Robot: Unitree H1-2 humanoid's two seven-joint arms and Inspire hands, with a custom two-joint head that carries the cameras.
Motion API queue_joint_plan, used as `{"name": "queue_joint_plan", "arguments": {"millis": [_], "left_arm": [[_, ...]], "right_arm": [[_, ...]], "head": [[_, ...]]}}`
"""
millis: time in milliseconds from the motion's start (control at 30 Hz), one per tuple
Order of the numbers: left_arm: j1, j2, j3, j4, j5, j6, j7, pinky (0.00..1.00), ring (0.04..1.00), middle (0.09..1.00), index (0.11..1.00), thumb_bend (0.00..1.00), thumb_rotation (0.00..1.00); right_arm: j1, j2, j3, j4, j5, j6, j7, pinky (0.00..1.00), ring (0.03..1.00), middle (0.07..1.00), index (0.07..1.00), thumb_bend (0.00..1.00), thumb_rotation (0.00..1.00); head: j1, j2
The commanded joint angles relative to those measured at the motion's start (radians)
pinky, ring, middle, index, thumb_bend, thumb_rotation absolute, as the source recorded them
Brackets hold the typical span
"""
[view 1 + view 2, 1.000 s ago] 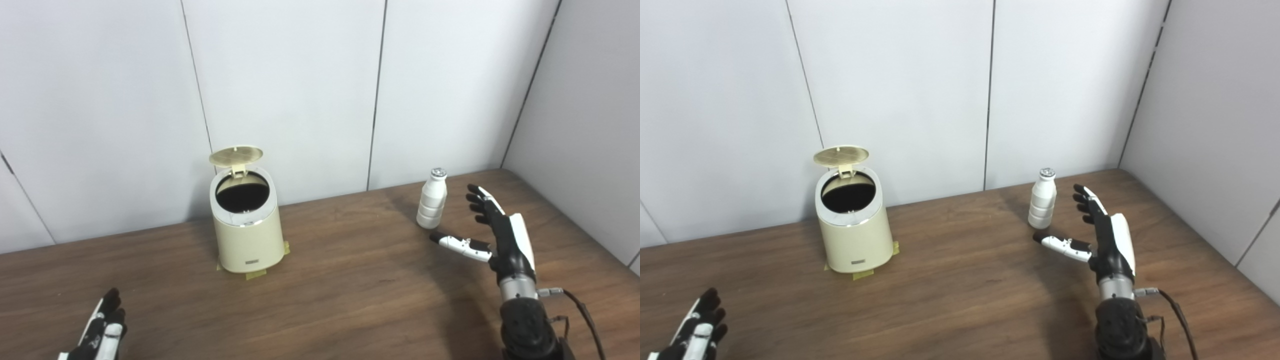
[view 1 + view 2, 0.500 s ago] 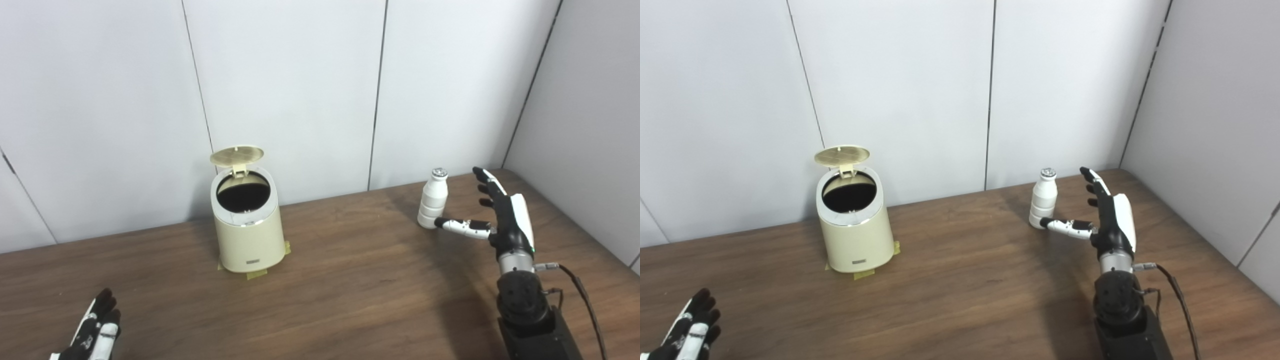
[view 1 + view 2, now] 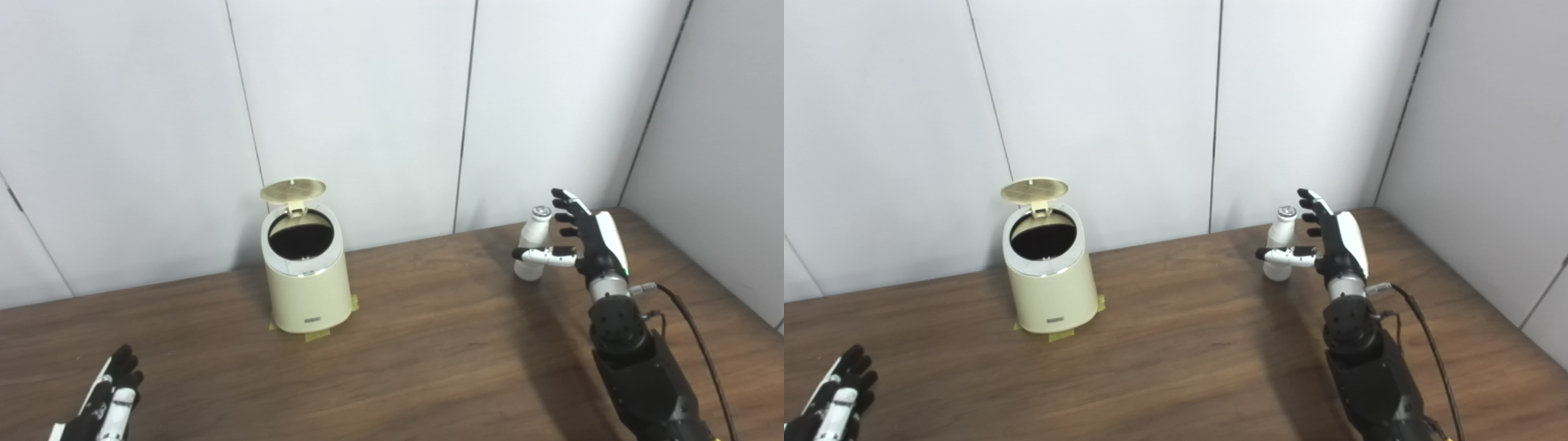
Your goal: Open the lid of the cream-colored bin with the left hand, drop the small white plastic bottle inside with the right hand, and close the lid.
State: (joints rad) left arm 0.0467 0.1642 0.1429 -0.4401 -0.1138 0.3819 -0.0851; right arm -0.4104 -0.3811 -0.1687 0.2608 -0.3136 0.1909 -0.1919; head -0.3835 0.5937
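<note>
At the near left corner of the tabletop (image 3: pixel 429 349) I have my left hand (image 3: pixel 104 401) hovering idle, holding nothing, its fingers close side by side. Further back and left of centre the bin (image 3: pixel 304 269) stands with its lid (image 3: pixel 293 190) tipped up and the dark mouth showing. Over on the right the bottle (image 3: pixel 531 245) stands upright near the back edge, and my right hand (image 3: pixel 585 239) is right beside it, fingers (image 3: pixel 566 205) spread apart, thumb crossing in front of the bottle, not yet clamped on it.
</note>
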Motion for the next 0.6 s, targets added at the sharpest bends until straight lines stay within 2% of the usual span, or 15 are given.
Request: {"name": "queue_joint_plan", "arguments": {"millis": [0, 300, 433, 567], "left_arm": [[-0.035, 0.017, 0.003, -0.029, 0.002, -0.011, 0.003, 1.00, 0.969, 0.974, 0.999, 0.31, 0.74], [-0.054, 0.021, -0.001, -0.041, 0.012, 0.019, 0.011, 0.97, 0.953, 0.958, 0.993, 0.29, 0.67], [-0.060, 0.012, -0.001, -0.050, 0.006, 0.026, 0.015, 0.98, 0.951, 0.958, 0.998, 0.26, 0.60], [-0.061, 0.009, -0.004, -0.062, 0.008, 0.043, 0.017, 0.98, 0.952, 0.960, 0.994, 0.27, 0.61]], "right_arm": [[-0.060, -0.040, -0.006, 0.008, 0.014, -0.012, 0.004, 0.75, 0.830, 0.871, 0.874, 0.90, 0.14], [-0.106, -0.029, -0.007, 0.064, 0.057, 0.001, 0.010, 0.74, 0.823, 0.842, 0.847, 0.91, 0.12], [-0.119, -0.038, -0.009, 0.082, 0.072, 0.007, 0.014, 0.80, 0.846, 0.864, 0.850, 0.87, 0.10], [-0.120, -0.049, -0.015, 0.099, 0.082, 0.006, 0.010, 0.79, 0.840, 0.865, 0.855, 0.86, 0.10]], "head": [[0.000, 0.001], [0.004, 0.003], [0.010, 0.003], [0.012, 0.003]]}}
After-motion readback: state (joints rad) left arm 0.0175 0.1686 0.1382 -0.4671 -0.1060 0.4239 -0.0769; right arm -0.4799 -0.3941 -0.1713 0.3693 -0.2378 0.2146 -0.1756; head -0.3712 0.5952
